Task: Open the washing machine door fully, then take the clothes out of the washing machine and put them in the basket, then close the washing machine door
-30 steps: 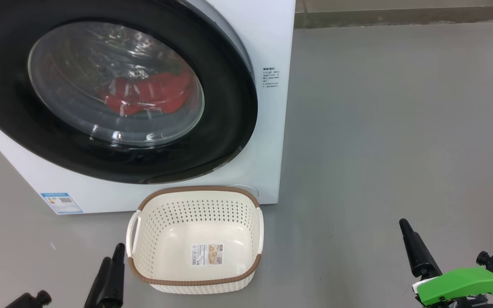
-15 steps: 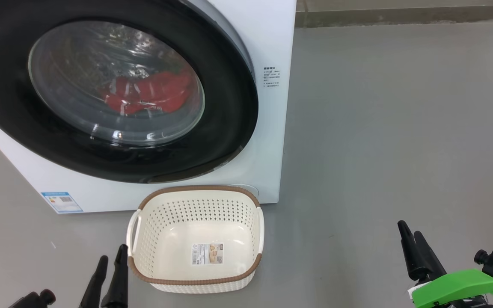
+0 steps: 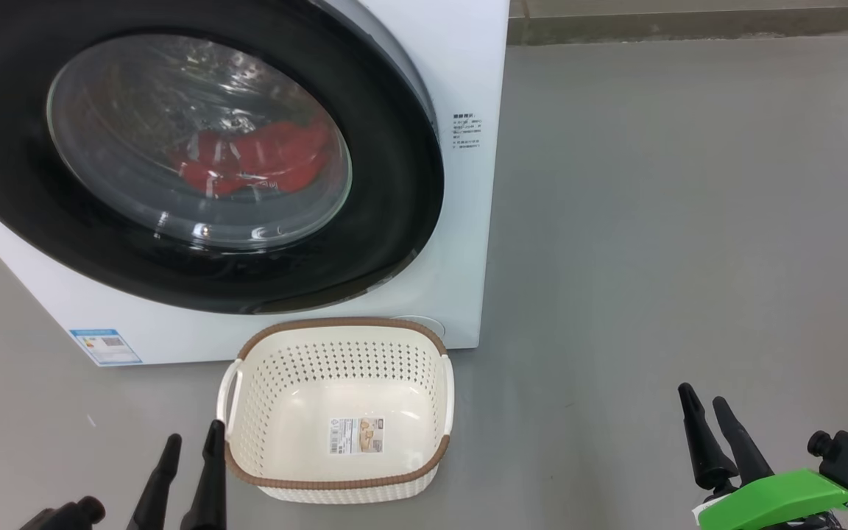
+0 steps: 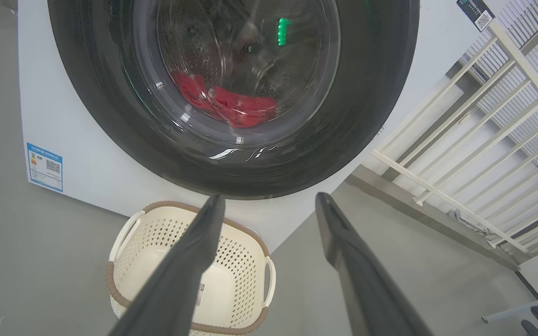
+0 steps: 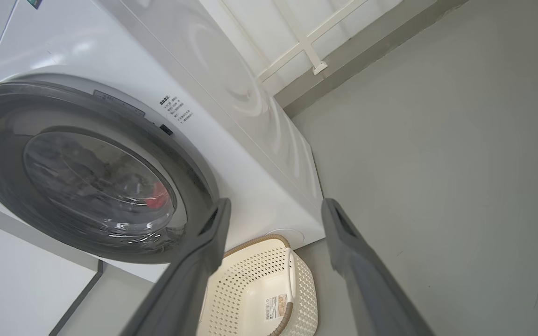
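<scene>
The white washing machine fills the upper left of the head view. Its round black-rimmed door stands slightly ajar. Red clothes show through the glass, low in the drum. The cream basket stands on the floor right before the machine, with nothing in it but a sticker. My left gripper is open just left of the basket. My right gripper is open over bare floor, far right of the basket. In the left wrist view the door, clothes and basket lie ahead.
Grey floor stretches wide to the right of the machine. A low wall base runs along the back. A white railing stands to the right of the machine in the left wrist view. A blue label sits low on the machine's front.
Both grippers have turned about their wrists, so each now shows two fingers apart. The right gripper has stayed in place. Machine, door and basket have not moved.
</scene>
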You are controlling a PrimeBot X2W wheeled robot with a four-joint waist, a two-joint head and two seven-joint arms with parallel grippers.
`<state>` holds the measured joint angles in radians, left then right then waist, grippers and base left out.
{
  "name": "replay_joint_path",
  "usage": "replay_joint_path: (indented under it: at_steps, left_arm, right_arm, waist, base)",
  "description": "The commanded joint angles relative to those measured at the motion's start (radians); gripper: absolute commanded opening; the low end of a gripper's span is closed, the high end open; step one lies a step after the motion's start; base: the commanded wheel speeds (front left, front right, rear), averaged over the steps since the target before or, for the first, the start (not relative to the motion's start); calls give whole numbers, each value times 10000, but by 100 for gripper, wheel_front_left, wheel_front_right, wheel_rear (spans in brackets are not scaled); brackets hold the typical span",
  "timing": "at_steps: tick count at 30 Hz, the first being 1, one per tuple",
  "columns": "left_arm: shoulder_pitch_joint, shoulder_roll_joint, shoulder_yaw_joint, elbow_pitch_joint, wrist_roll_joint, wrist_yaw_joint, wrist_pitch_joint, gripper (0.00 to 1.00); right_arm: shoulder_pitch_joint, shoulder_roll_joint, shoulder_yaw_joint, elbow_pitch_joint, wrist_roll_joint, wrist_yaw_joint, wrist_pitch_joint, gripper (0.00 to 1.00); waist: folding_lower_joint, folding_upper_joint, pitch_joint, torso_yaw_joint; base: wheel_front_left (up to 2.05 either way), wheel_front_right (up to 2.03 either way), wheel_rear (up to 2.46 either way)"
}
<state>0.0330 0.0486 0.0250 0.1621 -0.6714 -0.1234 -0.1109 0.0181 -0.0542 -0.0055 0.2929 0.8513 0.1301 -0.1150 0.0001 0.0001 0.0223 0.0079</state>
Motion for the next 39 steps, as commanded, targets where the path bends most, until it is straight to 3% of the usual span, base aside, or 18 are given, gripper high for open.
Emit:
replay_joint_path:
  at_steps: [1,24,39]
  left_arm:
    - [-96,159,173,-367,410,-46,-178,100]
    - [118,253,124,-503,3087,-61,-890,100]
    - [170,282,197,-395,4194,-69,-1306,100]
  right_arm:
    - [-103,-162,189,-309,-334,4,-152,100]
    - [154,-114,252,-502,-2679,5,-857,100]
    - [347,-75,19,-552,-4087,6,-1268,100]
  waist:
    - [-1,-1,5,1]
    - [-1,-1,102,-64]
    - [-1,-1,154,-102]
  base:
    - [0,0,0]
    - [0,0,0]
    - [0,0,0]
